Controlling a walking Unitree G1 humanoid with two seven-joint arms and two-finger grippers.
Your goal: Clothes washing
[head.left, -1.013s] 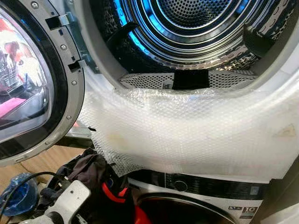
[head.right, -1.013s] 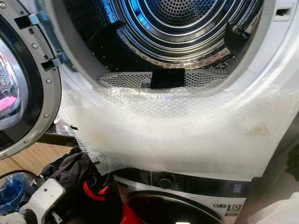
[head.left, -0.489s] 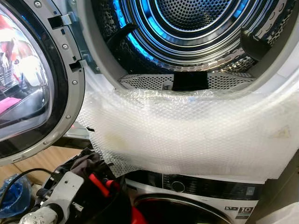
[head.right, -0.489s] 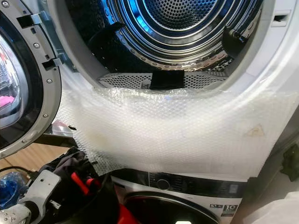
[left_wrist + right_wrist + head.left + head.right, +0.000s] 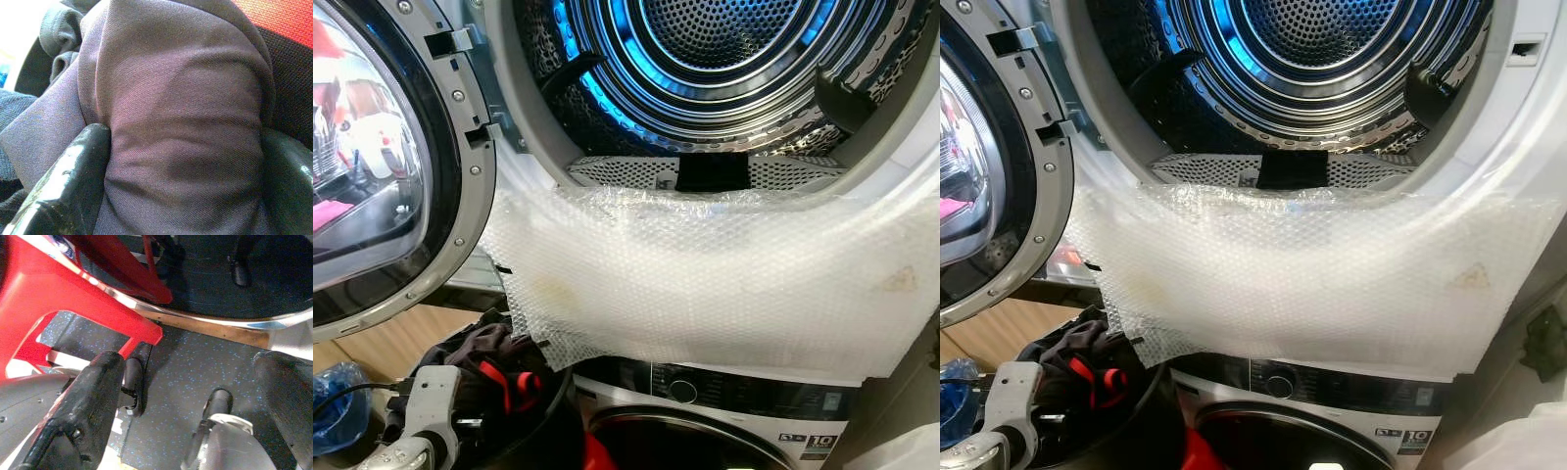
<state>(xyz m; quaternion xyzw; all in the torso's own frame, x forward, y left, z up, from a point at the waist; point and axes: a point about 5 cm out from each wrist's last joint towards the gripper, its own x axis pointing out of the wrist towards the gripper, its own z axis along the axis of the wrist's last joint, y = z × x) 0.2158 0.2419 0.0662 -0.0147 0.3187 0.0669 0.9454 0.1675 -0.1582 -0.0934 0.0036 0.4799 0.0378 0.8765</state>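
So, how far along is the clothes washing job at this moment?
Done: the upper machine's door stands open, and its drum looks empty. In hand: the left end effector is pressed on a dark purple garment in the pile at lower left. Left: nothing is loaded yet. The right end effector hangs open over the floor.

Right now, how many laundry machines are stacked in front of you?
2: the open blue-lit steel drum machine on top, and a second white front-loader with a black control panel beneath the bubble wrap, partly cut off.

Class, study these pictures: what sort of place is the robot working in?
Probably a home laundry corner: an open dryer drum stacked above a washing machine, and the left gripper open around dark clothes.
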